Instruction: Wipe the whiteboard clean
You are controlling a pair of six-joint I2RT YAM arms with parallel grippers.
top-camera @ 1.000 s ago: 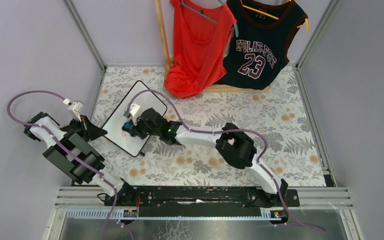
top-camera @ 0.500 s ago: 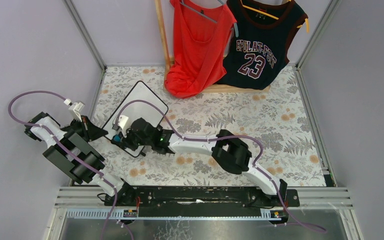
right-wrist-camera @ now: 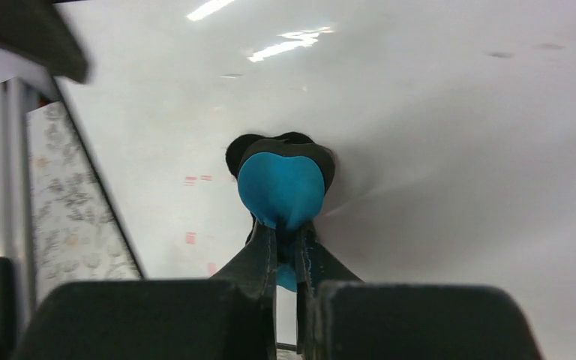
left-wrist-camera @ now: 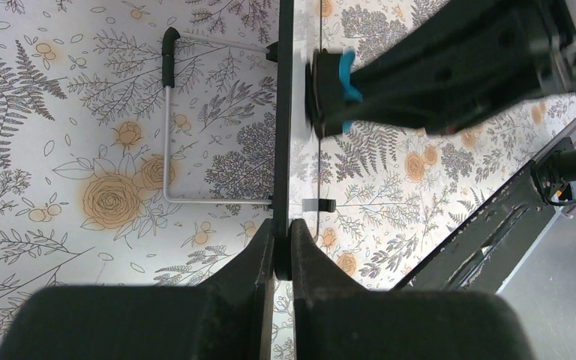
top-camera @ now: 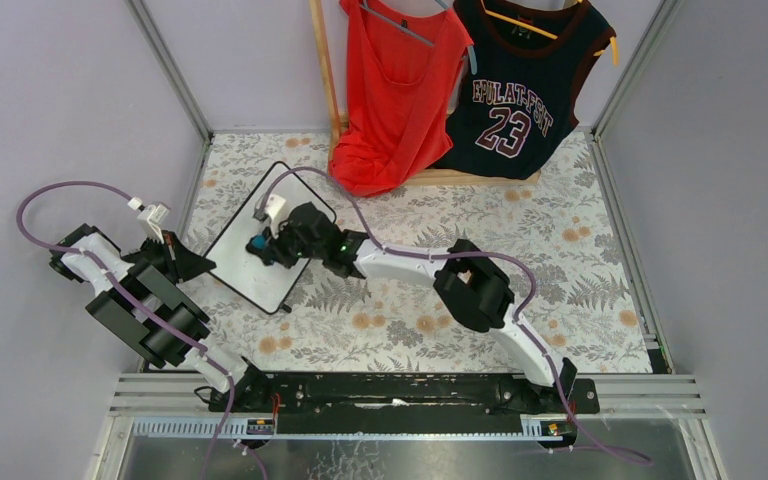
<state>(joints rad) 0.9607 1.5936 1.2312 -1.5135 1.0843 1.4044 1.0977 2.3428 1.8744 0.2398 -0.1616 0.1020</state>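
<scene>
The whiteboard (top-camera: 235, 262) stands propped on its wire stand (left-wrist-camera: 166, 135) at the left of the floral bench (top-camera: 520, 230), where we see the left tool (left-wrist-camera: 283, 225) clamped on its black frame and the right tool (right-wrist-camera: 286, 234) gripping a blue eraser (right-wrist-camera: 281, 187) pressed to its white face.

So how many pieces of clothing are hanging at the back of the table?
2. A red tank top hangs on the left and a dark jersey numbered 23 hangs right beside it. The picture cuts off their tops, so another could be hidden behind.

Red top (top-camera: 395, 95) and dark jersey (top-camera: 520, 95) hang behind.
</scene>
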